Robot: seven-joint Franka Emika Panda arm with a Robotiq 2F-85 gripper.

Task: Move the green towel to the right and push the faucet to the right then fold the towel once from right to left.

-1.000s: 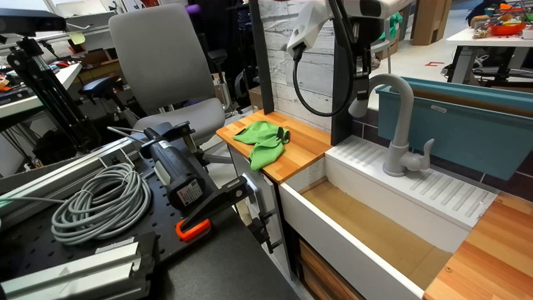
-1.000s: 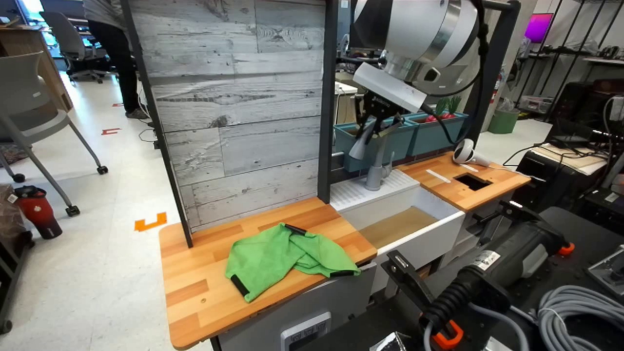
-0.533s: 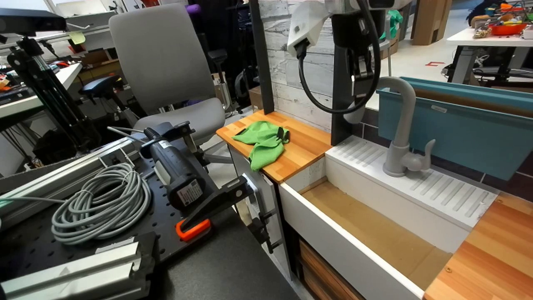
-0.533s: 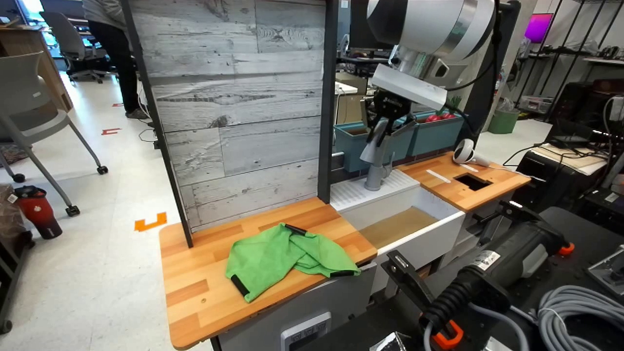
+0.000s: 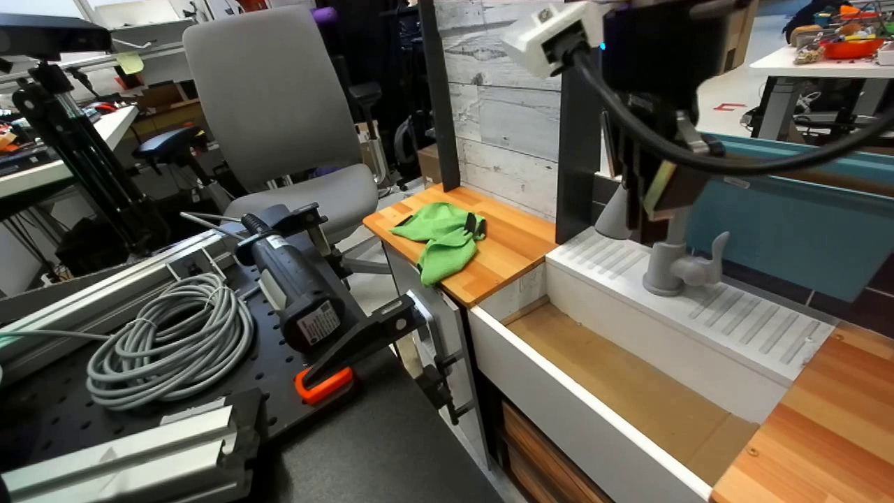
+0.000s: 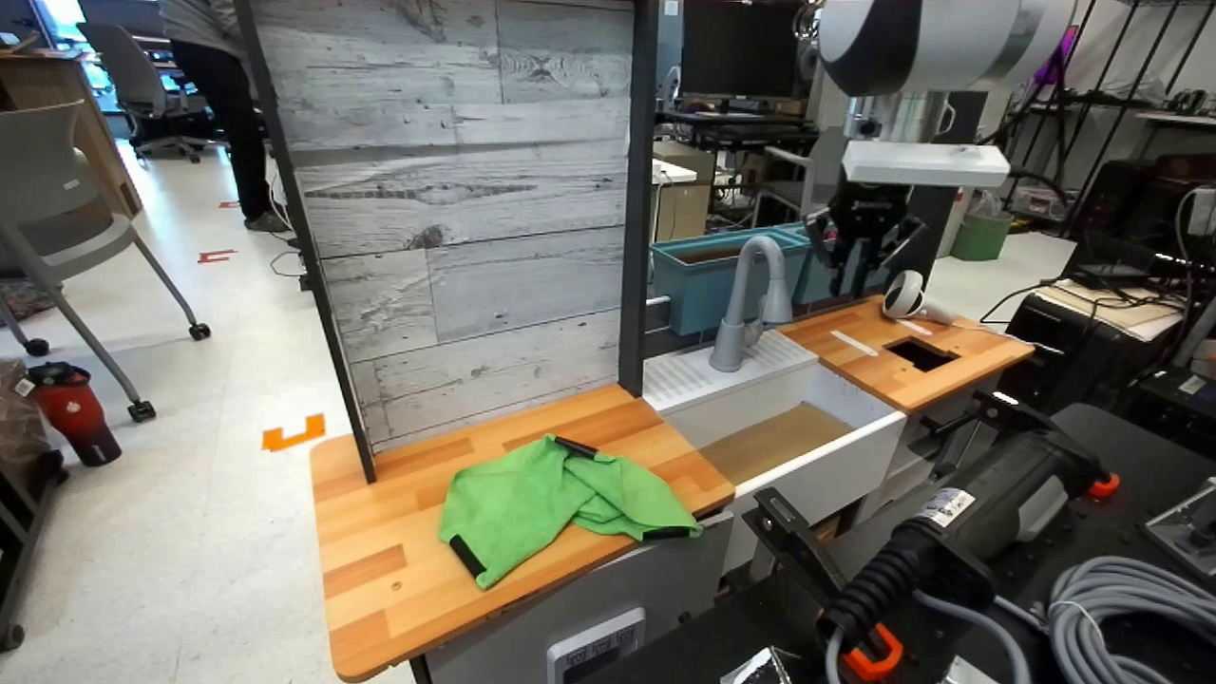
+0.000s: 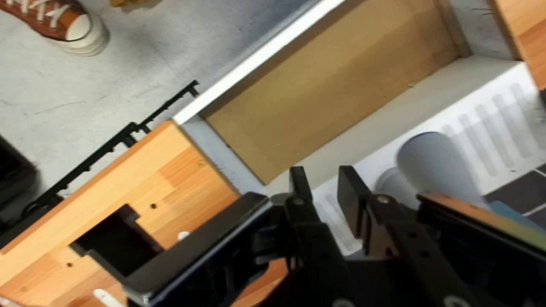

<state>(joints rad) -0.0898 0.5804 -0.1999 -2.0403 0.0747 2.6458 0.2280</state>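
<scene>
One green towel [image 5: 447, 237], crumpled on my bench [image 5: 520, 241], both exterior views.
In an exterior view: faucet [image 6: 736, 296], apart from my pincer [image 6: 847, 285]. Wrist view: pincer slightly parted, nothing held. Push likely done; I should lift clear before folding.

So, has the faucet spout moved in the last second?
Yes: in an exterior view, the faucet spout swung from left of its base to right of it.
</scene>
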